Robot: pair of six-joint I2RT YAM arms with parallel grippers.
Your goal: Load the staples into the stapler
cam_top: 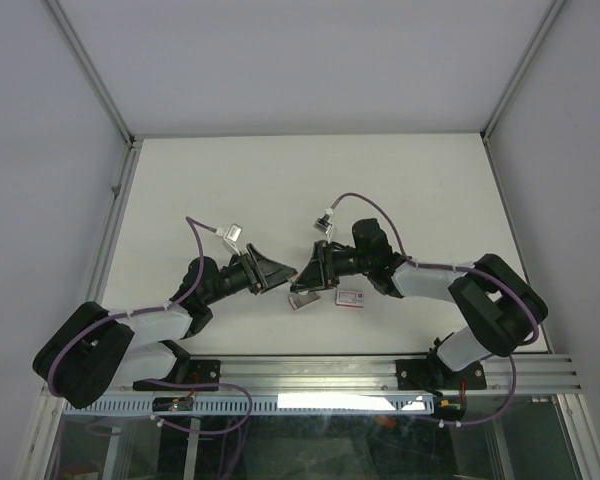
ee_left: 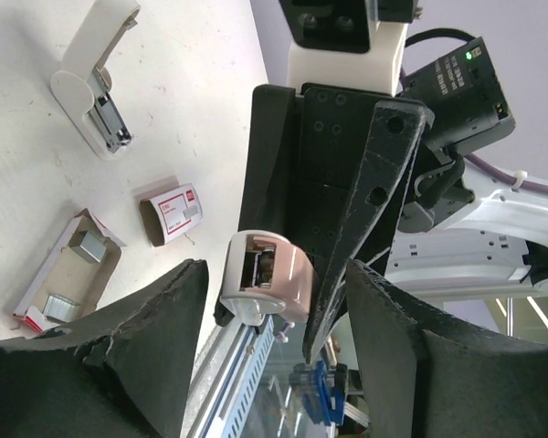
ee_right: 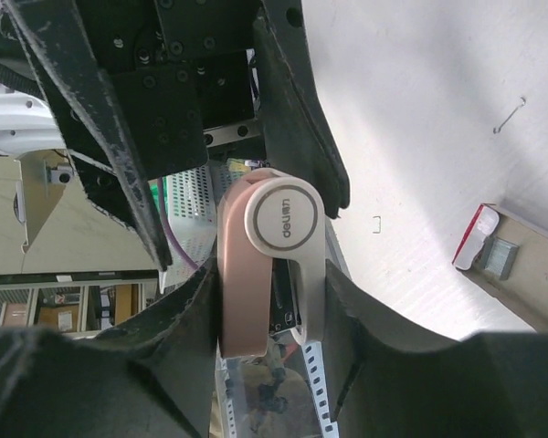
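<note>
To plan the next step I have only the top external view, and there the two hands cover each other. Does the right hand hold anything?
Observer: Yes. The right wrist view shows the right hand gripping a pink stapler marked "deli".
Operator: Is something on the table hidden from me?
Observer: Yes. The left wrist view shows a white stapler lying open, past the red-labelled staple box.
Operator: Are staples in the tray?
Observer: Yes, two silvery staple strips lie in it.
</note>
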